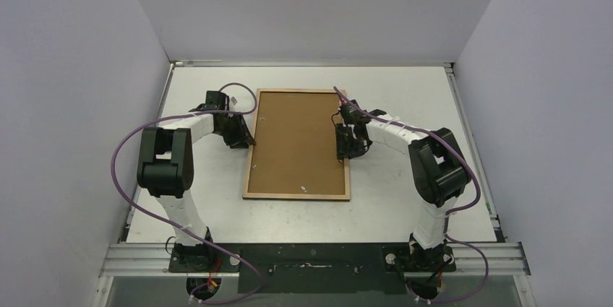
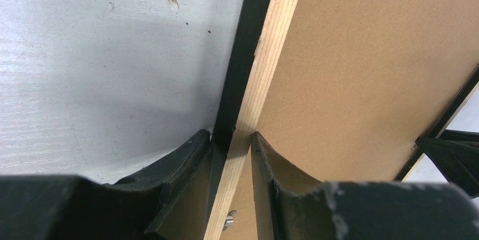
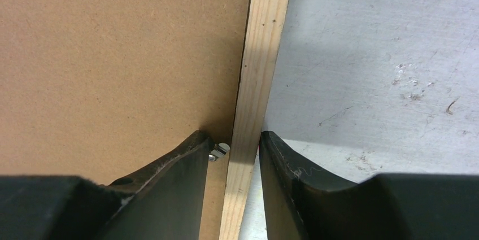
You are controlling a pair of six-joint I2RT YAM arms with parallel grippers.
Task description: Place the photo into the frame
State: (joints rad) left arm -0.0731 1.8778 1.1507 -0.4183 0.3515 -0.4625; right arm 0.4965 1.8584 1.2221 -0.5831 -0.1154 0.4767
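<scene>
— What colour is the thin rectangular wooden frame (image 2: pixel 274 53)?
— Light brown with straight grain on its back, black along the outer edge. The flat fibreboard backing panel (image 2: pixel 367 53) inside is darker brown, finely speckled.
— And the flat table top (image 2: pixel 113 53)?
— Whitish grey, with small marks and scratches. The curved plastic gripper fingers (image 2: pixel 186 161) are black.

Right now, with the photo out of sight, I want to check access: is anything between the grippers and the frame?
Nothing visible does. The left gripper and right gripper each straddle a long rim of the frame, fingers on either side. The brown backing board sits in its opening and covers it.
</scene>
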